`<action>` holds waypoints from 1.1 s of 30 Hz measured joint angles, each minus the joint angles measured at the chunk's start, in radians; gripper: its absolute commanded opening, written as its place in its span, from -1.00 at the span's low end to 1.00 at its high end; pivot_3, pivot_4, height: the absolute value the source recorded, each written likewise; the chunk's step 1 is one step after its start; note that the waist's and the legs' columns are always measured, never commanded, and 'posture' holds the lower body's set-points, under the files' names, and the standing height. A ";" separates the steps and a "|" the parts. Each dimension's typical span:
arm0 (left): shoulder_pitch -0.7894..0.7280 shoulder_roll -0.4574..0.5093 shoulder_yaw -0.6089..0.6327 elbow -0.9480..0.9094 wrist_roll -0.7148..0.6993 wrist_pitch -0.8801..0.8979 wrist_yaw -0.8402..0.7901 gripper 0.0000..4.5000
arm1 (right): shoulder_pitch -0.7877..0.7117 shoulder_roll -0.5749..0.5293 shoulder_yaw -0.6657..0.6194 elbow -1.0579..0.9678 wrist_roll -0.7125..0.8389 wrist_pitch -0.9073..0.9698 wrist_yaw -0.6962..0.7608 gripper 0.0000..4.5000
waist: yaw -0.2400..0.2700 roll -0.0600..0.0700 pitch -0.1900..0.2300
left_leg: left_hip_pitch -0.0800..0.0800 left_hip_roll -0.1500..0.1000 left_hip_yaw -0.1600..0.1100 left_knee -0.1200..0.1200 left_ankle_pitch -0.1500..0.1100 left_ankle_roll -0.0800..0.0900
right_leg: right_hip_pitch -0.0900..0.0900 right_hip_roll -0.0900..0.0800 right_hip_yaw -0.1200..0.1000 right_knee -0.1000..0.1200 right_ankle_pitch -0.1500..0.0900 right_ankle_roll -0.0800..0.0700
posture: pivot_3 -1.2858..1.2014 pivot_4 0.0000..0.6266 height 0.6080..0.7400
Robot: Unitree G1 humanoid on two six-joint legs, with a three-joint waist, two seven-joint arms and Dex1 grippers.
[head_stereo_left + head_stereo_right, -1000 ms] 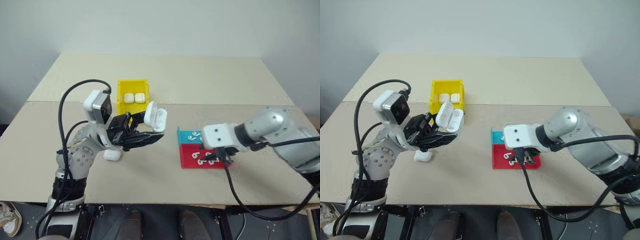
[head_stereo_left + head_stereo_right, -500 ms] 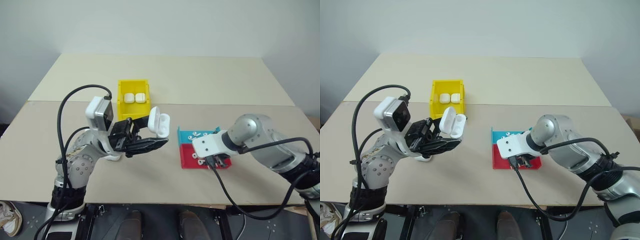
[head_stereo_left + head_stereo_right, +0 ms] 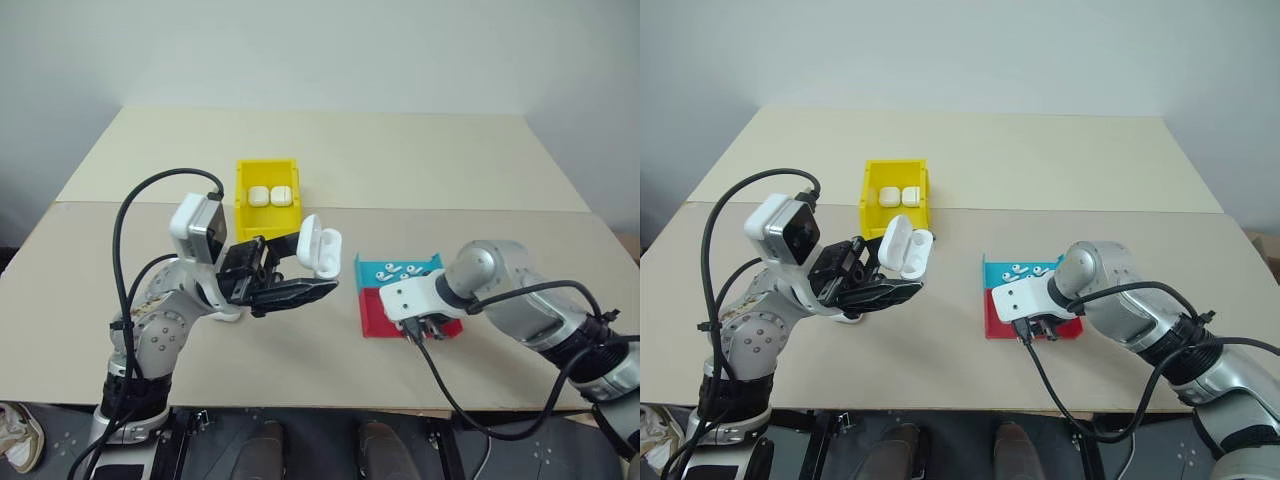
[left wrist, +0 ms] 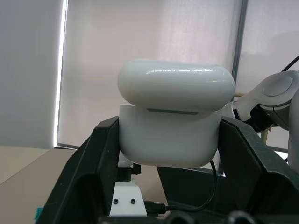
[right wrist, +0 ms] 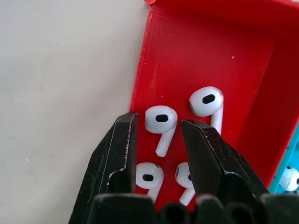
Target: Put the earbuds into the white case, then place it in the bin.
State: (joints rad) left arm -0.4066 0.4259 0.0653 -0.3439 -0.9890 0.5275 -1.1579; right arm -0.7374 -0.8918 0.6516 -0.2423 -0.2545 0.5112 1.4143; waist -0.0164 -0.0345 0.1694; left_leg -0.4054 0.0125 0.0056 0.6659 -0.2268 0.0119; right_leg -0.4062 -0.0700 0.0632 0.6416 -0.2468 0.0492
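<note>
the left pincer [image 3: 315,268] is clenched on the white case [image 3: 318,246], a glossy rounded box with its lid hinged up, held above the matte beige table [image 3: 420,160]. at about 11 o'clock from it sits the yellow plastic bin [image 3: 266,188]. the right pincer [image 5: 158,140] hangs parted around one smooth earbud [image 5: 161,122] in the red tray [image 5: 196,56].
</note>
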 measured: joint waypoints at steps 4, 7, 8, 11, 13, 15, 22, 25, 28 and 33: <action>0.000 0.000 -0.001 -0.002 -0.003 0.003 0.002 0.26 | 0.004 0.002 -0.003 0.000 -0.006 -0.003 0.000 -0.17 | 0.001 0.000 0.000 | 0.000 0.000 0.000 0.000 0.000 0.000 | 0.001 0.000 0.000 0.000 0.000 0.000 | 0.03 -0.52 1.00; 0.000 0.000 -0.001 -0.005 -0.011 0.005 0.004 0.26 | 0.006 0.003 -0.005 0.000 -0.007 -0.003 0.000 -0.35 | 0.001 0.000 0.000 | 0.001 0.000 0.000 0.000 0.000 0.000 | 0.001 0.000 0.000 0.000 0.000 0.000 | 0.03 -0.52 1.00; 0.000 0.001 -0.001 -0.008 -0.013 0.006 0.005 0.26 | 0.007 0.003 -0.005 0.000 -0.007 -0.003 0.000 -0.43 | 0.001 0.000 0.000 | 0.001 0.000 0.000 0.000 0.000 0.000 | 0.001 0.000 0.000 0.000 0.000 0.000 | 0.03 -0.52 1.00; 0.000 0.003 -0.001 -0.014 -0.017 0.009 0.005 0.26 | 0.012 0.004 -0.011 -0.004 -0.007 -0.004 -0.001 -0.73 | 0.001 0.000 0.000 | 0.001 0.000 0.000 0.000 0.000 0.000 | 0.001 0.000 0.000 0.000 0.000 0.000 | 0.03 -0.52 1.00; 0.000 0.005 -0.001 -0.014 -0.021 0.014 0.005 0.26 | 0.016 0.005 -0.016 -0.004 -0.008 -0.003 -0.001 -0.73 | 0.001 0.000 0.000 | 0.001 0.000 0.000 0.000 0.000 0.000 | 0.001 0.000 0.000 0.000 0.000 0.000 | 0.03 -0.52 1.00; 0.000 0.005 -0.002 -0.014 -0.022 0.016 0.005 0.26 | 0.024 0.008 -0.028 -0.004 -0.006 0.002 0.000 -0.73 | 0.001 0.000 0.000 | 0.001 0.000 0.000 0.000 0.000 0.000 | 0.001 0.000 0.000 0.000 0.000 0.000 | 0.03 -0.52 1.00; -0.039 0.001 -0.007 -0.011 -0.057 0.026 -0.014 0.26 | 0.100 -0.024 -0.137 -0.090 0.077 0.066 0.008 -0.73 | 0.005 0.000 0.000 | -0.001 0.000 -0.001 0.000 0.000 0.000 | 0.000 -0.001 0.000 -0.001 0.000 0.000 | 0.03 -0.52 1.00; -0.071 -0.012 -0.021 0.002 -0.057 0.034 -0.019 0.26 | 0.169 -0.042 -0.314 -0.215 0.178 0.139 -0.011 -0.73 | 0.007 0.000 0.000 | -0.001 -0.001 -0.001 0.000 0.000 0.000 | 0.001 -0.001 -0.001 -0.001 0.000 0.000 | 0.03 -0.52 1.00; -0.089 -0.030 -0.041 0.017 -0.048 0.038 -0.013 0.26 | 0.253 0.066 -0.562 -0.307 0.362 0.196 -0.075 -0.73 | 0.005 0.000 0.000 | 0.000 0.000 -0.002 0.000 0.000 0.000 | 0.002 0.000 -0.002 -0.001 0.000 0.000 | 0.03 -0.52 1.00; -0.122 -0.041 -0.060 0.027 -0.034 0.057 0.016 0.26 | 0.300 0.383 -0.896 -0.353 0.619 0.197 -0.319 -0.73 | 0.001 0.001 0.000 | 0.000 0.000 -0.002 0.001 0.000 0.000 | 0.002 0.002 0.000 0.001 0.001 -0.001 | 0.03 -0.52 1.00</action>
State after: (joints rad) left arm -0.5287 0.3849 0.0052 -0.3168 -1.0232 0.5841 -1.1424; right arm -0.4375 -0.5089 -0.2439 -0.5955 0.3641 0.7080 1.0951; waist -0.0153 -0.0337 0.1693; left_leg -0.4050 0.0128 0.0034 0.6664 -0.2268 0.0119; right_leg -0.4045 -0.0677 0.0631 0.6424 -0.2459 0.0485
